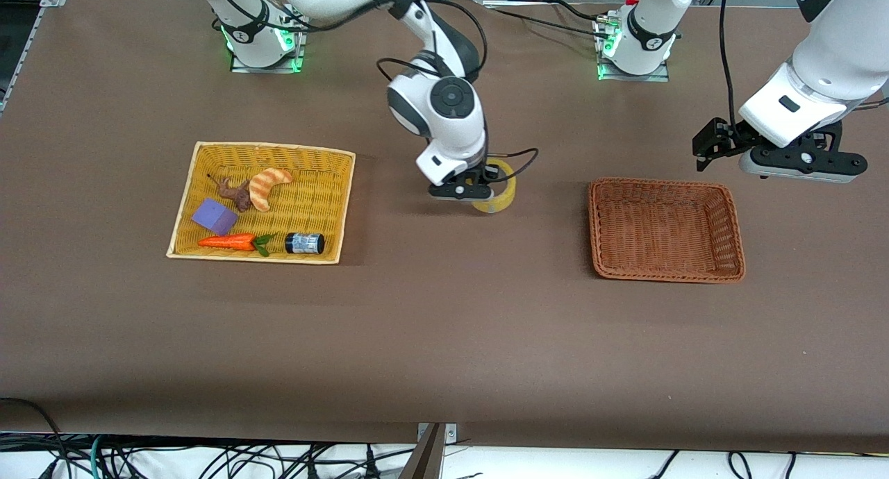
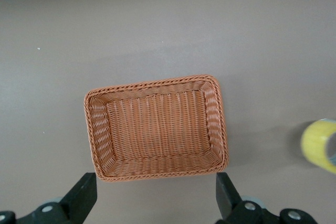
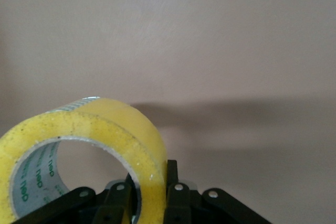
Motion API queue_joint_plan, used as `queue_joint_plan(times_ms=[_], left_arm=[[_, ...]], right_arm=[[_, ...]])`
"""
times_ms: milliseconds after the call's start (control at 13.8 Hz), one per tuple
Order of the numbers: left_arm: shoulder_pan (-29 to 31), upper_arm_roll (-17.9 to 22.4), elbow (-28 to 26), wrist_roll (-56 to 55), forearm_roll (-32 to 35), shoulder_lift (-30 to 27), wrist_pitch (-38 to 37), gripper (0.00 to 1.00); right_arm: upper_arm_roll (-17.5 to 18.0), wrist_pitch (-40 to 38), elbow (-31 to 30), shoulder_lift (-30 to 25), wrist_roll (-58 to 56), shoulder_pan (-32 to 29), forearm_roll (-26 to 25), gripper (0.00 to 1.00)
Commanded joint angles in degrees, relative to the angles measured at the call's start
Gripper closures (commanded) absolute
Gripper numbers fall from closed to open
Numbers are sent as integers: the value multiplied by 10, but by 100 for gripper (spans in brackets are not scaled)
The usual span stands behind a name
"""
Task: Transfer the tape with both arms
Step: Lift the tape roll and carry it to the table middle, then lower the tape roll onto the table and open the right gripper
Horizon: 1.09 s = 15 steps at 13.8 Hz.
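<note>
The tape (image 1: 501, 191), a wide yellowish ring, hung in the air between the two baskets, its wall clamped by the right gripper (image 1: 467, 187) on a down-bent arm. In the left wrist view, the left gripper (image 2: 156, 192) hung spread wide above the brown basket (image 2: 156, 127). The right wrist view showed green "deli" lettering inside the roll's core.

Yellow tape (image 1: 501, 191); orange-brown basket (image 1: 665, 229); yellow basket (image 1: 201, 187).
</note>
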Motion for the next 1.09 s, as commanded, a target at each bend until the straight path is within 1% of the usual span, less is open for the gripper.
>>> queue_joint_plan(times_ms=[0,218,291,364,436,509,582,655,727,800,873,1018], left_arm=[[1,0,15,8,-12,6,-8,0],[1,0,15,8,-12,6,-8,0],[0,0,15,8,-12,6,-8,0],[0,0,15,8,-12,6,-8,0],[1,0,15,8,-12,6,-8,0],[1,0,15,8,-13,6,-7,0],[1,0,15,8,-13,6,-8,0],[1,0,15,8,-13,6,-8,0],[1,0,14,8,-13,6,-8,0],[1,0,15,8,-13,6,-8,0],[1,0,15,8,-13,6,-8,0],[1,0,15,8,-13,6,-8,0]], right_arm=[[-7,6,37,28,21,7,-10,100],[-8,13,36,42,23,12,-15,100],[-8,25,36,48,28,14,-24,100],[-8,28,36,51,30,14,-34,86],[-8,27,36,51,27,12,-42,46],[-8,26,36,50,28,10,-44,11],[-8,24,36,47,26,9,-44,0],[-16,16,37,40,20,8,-40,0],[-21,-9,37,27,16,1,-38,0],[-25,-55,42,15,10,-10,-38,0],[-23,-109,68,-5,-15,-29,-36,0],[-18,-209,102,-49,-96,-78,-34,0]])
